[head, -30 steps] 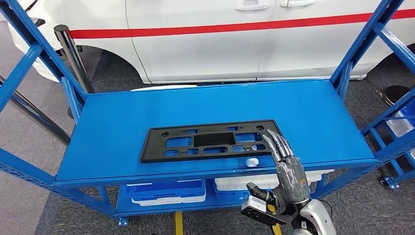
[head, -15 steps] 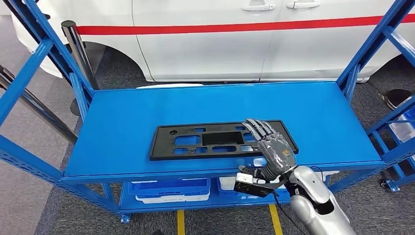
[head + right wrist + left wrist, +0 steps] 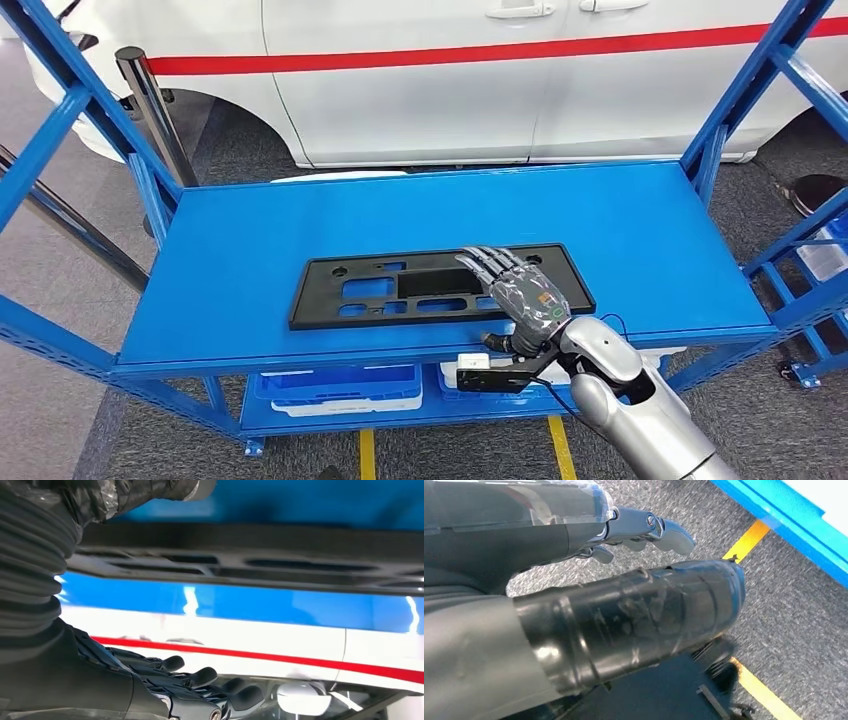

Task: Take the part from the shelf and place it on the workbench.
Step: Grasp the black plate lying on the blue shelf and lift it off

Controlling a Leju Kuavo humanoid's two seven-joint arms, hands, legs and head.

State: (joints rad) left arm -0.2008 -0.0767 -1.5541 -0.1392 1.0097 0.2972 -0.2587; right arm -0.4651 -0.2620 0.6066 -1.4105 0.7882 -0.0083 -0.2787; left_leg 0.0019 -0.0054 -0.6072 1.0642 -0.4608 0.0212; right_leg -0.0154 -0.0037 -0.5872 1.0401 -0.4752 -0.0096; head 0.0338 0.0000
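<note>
Head view: white car (image 3: 420,80) behind, blue shelf (image 3: 250,220) in front of me, largest thing in reach. Black plastic panel (image 3: 360,290) lies flat on the shelf's top deck, near the front edge, long side running across. Not on the counter yet; I see no counter from here.

Right hand (image 3: 520,290) hovers over the panel's right end, fingers (image 3: 490,262) stretched out and apart, holding nothing. Can't tell if the fingertips touch the plastic. Right wrist view looks along the panel edge, fingers (image 3: 205,677) extended, nothing between them.

Left hand (image 3: 589,605) hangs down over grey carpet, fingers (image 3: 664,530) loosely extended, nothing held.

My read on handling: thin moulded plate full of cut-outs, so light, fairly stiff across but likely to flex and droop if lifted by one end. Smooth surface, could slip. Lying flat leaves no gap underneath, so I'd hook fingers through a cut-out or over the front edge, thumb below. Grabbing nearer the middle would keep it level.
</note>
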